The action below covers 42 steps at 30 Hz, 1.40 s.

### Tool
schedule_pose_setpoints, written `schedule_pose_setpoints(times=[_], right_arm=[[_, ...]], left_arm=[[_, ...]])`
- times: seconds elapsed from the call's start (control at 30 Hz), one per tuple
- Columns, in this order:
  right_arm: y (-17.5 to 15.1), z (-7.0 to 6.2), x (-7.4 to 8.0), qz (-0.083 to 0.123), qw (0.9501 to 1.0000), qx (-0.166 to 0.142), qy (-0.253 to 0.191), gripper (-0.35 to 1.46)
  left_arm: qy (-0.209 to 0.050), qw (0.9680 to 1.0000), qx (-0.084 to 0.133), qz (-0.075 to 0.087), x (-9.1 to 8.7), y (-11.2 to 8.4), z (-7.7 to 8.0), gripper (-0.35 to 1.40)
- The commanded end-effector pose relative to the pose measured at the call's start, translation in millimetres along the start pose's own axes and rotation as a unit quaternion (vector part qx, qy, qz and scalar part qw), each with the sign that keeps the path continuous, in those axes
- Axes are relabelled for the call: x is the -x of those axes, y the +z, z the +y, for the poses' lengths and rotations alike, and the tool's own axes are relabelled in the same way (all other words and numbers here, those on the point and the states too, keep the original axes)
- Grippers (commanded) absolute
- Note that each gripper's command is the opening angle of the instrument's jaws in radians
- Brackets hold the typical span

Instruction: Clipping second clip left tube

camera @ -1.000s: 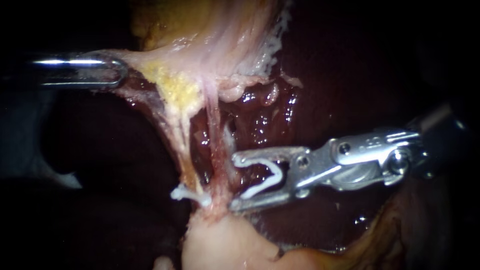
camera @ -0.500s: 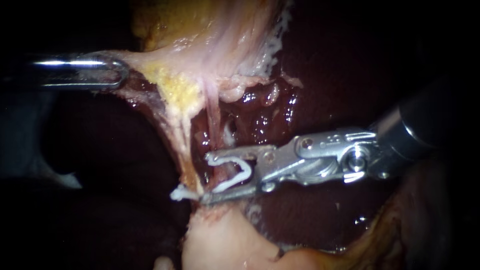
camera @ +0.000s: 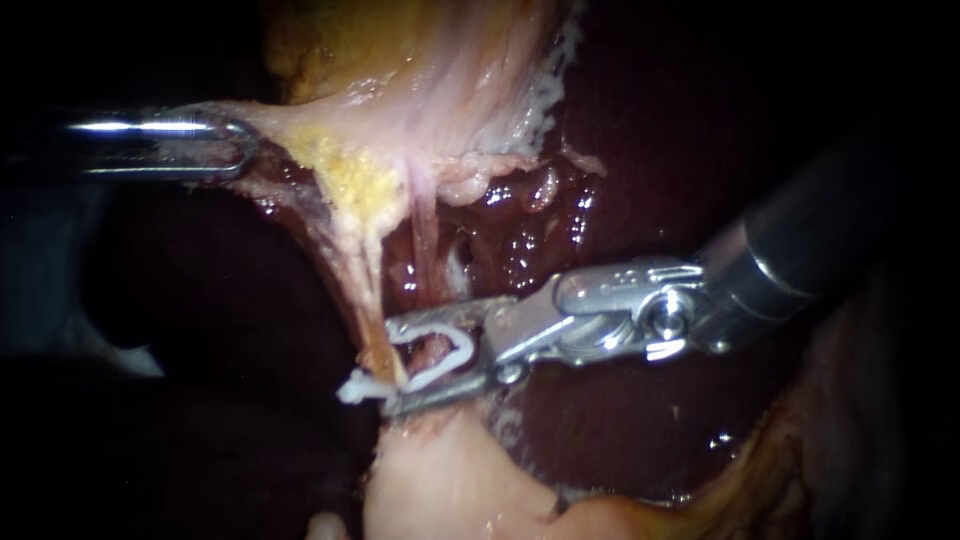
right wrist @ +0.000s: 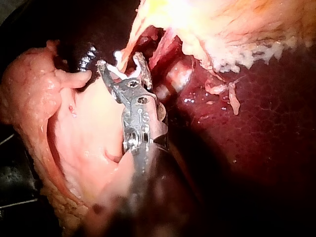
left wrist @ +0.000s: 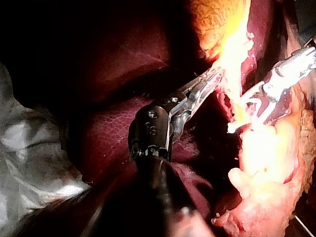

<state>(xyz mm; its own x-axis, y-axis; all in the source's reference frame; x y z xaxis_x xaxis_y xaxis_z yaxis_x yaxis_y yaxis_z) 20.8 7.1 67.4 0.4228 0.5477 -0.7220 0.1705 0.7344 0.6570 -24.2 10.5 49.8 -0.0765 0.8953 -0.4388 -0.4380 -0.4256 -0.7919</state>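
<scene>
Two jaws of the right instrument stand moderately apart and carry the second clip between them; the clip is white and not yet squeezed. Both jaws touch it, so they are holding it. The tips of the jaws lie right at the left tube, one above and one below the level where the clip's mouth meets it. I cannot tell if the tips are fully past the far edge of this tube. A thinner pink strand, just to the right of the left tube, passes behind the clip, outside its curve.

The first clip sits closed on the left tube, touching it just below the open clip. Well above on the same tube, the left instrument has its jaws closed on a flap of tissue and holds the tube stretched. Behind the tube the liver is dark red and wet.

In my judgement the step in hand is positioning, close to its end. The next move asks for checking that the clip holds the whole width of the left tube, keeps a small gap from the first clip, and does not catch the pink strand unwanted; then the jaws may squeeze.
</scene>
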Motion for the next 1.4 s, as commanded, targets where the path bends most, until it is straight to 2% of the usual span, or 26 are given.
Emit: schedule_pose_setpoints(times=[0.03,0.17,0.53,0.7,0.9,1.1,1.4], right_arm=[[0.5,-0.1,-0.1,0.003,1.0000,-0.005,-0.001,0.47],[1.7,-0.2,-0.4,0.011,0.9997,-0.023,0.001,0.45],[3.7,0.4,-1.3,0.035,0.9989,-0.027,0.017,0.44],[4.0,-0.4,-1.4,0.041,0.9982,-0.038,0.021,0.44],[4.7,-2.2,-1.9,0.044,0.9964,-0.069,0.022,0.42],[5.2,-3.5,-2.3,0.044,0.9958,-0.077,0.022,0.41],[5.1,-3.6,-2.3,0.044,0.9949,-0.080,0.042,0.20]], left_arm=[[0.000,1.0000,0.000,0.000,0.0,0.0,-0.1,-0.35],[0.000,1.0000,0.000,0.000,0.0,0.1,-0.1,-0.35],[0.000,1.0000,0.000,0.000,0.0,0.1,-0.2,-0.35],[0.000,1.0000,0.000,0.000,0.0,0.2,-0.3,-0.35],[0.000,1.0000,0.000,0.000,0.0,0.2,-0.4,-0.35],[0.000,1.0000,0.000,0.000,0.0,0.1,-0.4,-0.35],[0.000,1.0000,0.000,0.000,0.0,0.1,-0.4,-0.35]])
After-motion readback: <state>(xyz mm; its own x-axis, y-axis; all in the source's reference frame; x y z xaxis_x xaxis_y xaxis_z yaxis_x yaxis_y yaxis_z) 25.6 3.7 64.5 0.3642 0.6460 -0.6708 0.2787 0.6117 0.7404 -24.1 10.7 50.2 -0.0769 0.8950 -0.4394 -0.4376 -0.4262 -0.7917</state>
